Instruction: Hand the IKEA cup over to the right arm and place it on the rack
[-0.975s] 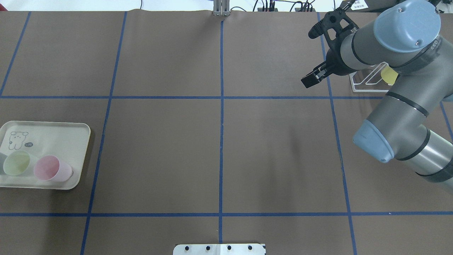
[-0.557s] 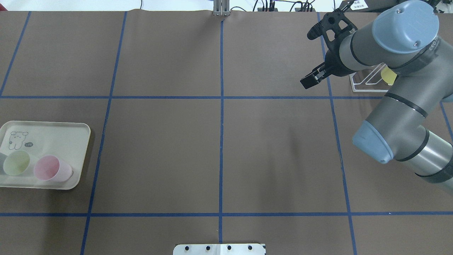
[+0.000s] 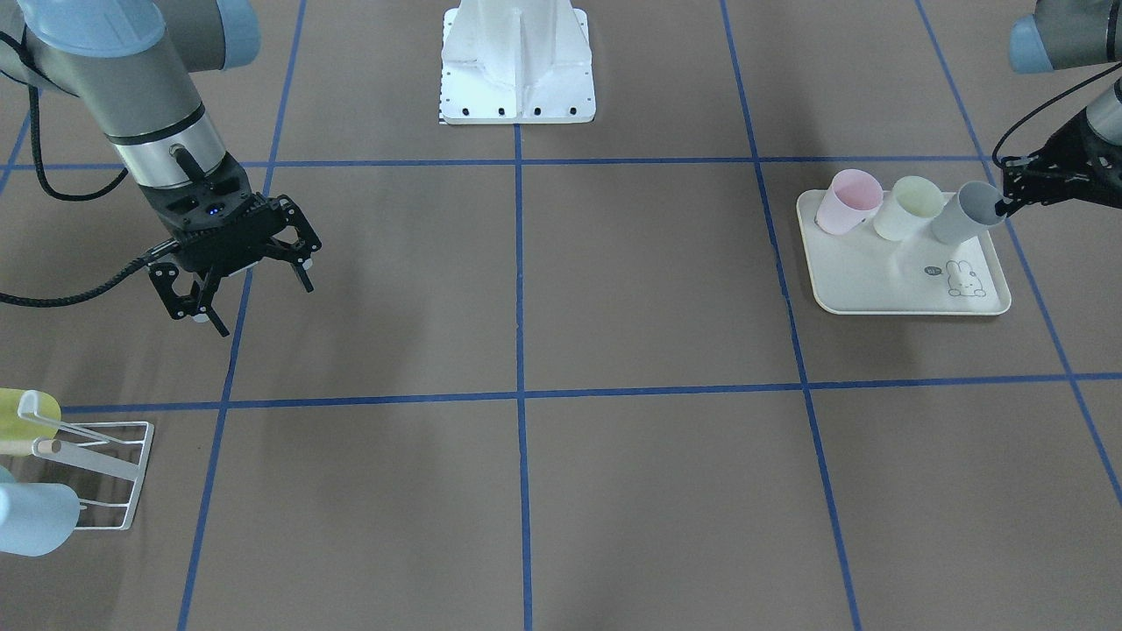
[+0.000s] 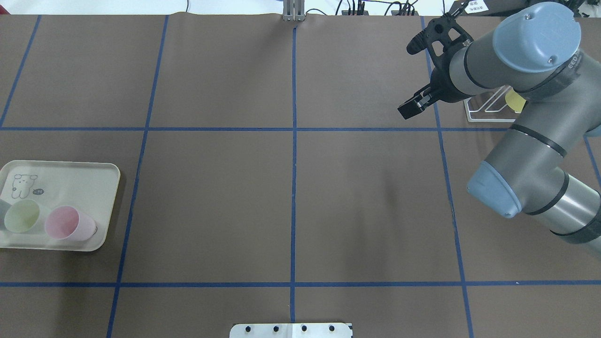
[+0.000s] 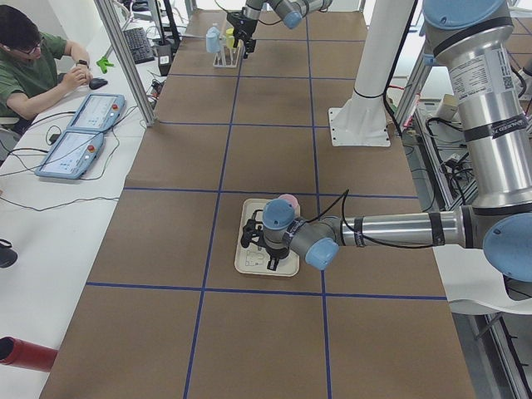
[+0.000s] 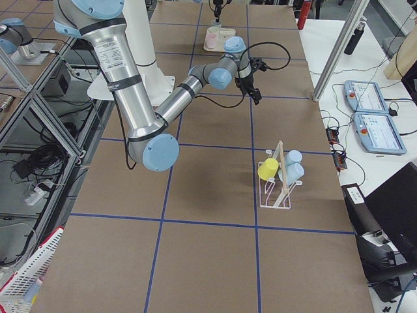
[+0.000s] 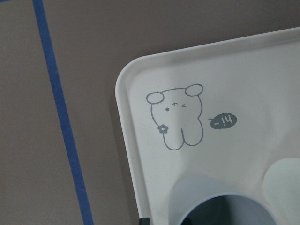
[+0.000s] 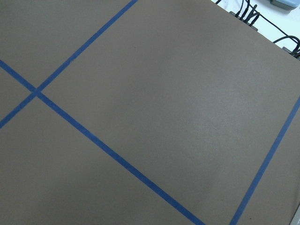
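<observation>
Left gripper (image 3: 1002, 207): on my feeds its slim black tips sit at the lip of the grey-blue cup. The left wrist view shows one tip just outside the cup wall. I cannot tell whether it has closed on the rim.
Left arm (image 5: 391, 226): stretched long and low over the table, forearm nearly level, wrist above the tray's corner.
Grey-blue cup (image 3: 960, 219): smooth, tapered, mouth up. It stands on the tray at one end of a row of three.
Tray (image 3: 877, 294): cream, rectangular, with rounded corners and a raised rim. A bunny drawing (image 7: 176, 117) is printed on its floor. The pale green cup (image 3: 912, 210) is in the middle of the row and the pink cup (image 3: 846, 203) at the other end, each just beside the next.
Table (image 4: 216, 197): matt brown covering, gridded with blue tape.
Right arm (image 4: 526, 155): well apart from the tray, grey-silver with light-blue caps. Its elbow is bent and its wrist is angled down above the table.
Right gripper (image 3: 261, 307): chunky and black, jaws spread wide with nothing between them, clear of the surface.
Rack (image 6: 273, 192): white wire frame with a pale wooden rod, near the right gripper but not touching it. It carries a yellow cup (image 6: 268, 169) and two light-blue cups (image 6: 293, 158).
</observation>
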`<state>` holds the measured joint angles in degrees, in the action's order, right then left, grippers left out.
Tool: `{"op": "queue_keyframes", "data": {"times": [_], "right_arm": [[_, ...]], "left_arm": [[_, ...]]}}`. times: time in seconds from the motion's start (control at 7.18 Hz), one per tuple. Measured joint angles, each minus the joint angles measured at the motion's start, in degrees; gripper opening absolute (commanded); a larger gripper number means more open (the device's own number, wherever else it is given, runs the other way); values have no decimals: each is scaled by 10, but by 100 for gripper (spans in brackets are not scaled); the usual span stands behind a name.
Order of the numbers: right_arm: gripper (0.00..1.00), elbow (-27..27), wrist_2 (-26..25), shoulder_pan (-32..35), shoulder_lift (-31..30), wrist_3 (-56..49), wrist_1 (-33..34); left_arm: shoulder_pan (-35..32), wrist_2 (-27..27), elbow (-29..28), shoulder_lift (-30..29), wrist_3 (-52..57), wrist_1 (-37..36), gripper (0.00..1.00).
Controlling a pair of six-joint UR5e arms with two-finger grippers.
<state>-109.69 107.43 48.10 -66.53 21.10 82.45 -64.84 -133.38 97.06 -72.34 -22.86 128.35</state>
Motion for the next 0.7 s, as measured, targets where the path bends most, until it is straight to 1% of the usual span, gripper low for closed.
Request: {"op": "queue_keyframes", "data": {"times": [0.42, 0.7], "right_arm": [[100, 0, -5, -1, 1, 0, -1], [100, 0, -20, -5, 3, 0, -4]], "left_arm": [[-4, -15, 5, -11, 0, -6, 0], [-43, -13, 7, -24, 0, -13, 0]]}}
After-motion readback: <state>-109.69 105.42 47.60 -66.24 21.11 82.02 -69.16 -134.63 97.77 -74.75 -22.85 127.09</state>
